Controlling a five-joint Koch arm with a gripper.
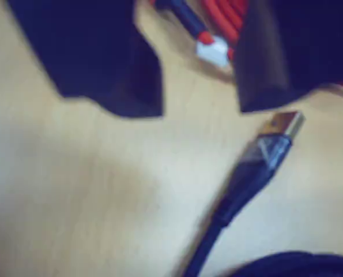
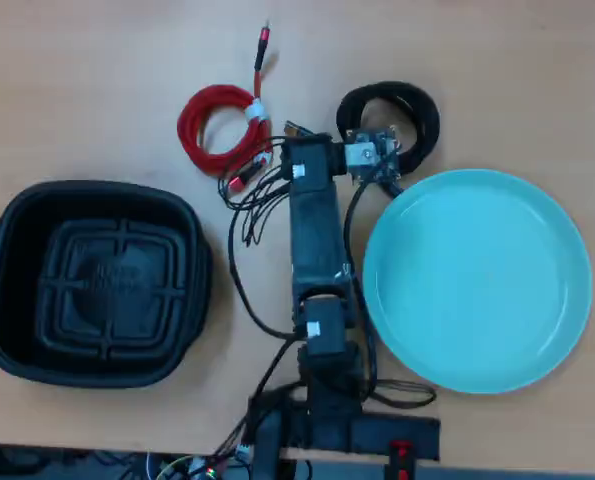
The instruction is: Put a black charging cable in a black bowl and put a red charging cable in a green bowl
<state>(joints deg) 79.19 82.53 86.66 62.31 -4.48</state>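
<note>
Nothing of the task is done yet, as far as I can judge. The deep, rounded-square black plastic bowl [image 2: 95,282] stands empty near the left edge of the wooden desk [image 2: 97,80] in the overhead view, its ribbed floor bare. The wide, shallow, light turquoise-green bowl [image 2: 477,280] on the right side is empty too. Both cables lie on the desk towards the far edge. The bright red charging cable [image 2: 217,128], a small coil with a white tie, lies between the arm and the far-left part. The thick black charging cable [image 2: 417,112], wound in a round coil, lies just beside the far rim of the green bowl.

The gripper [image 1: 200,109] hangs low over the desk between the two coils. In the wrist view its two dark jaws stand apart with bare wood between them, so it is open and holds nothing. A metal-tipped black plug [image 1: 275,138] lies just below it.

By count: one black cable, one red cable, one black bowl, one green bowl, one arm. Both placings are left to do.
</note>
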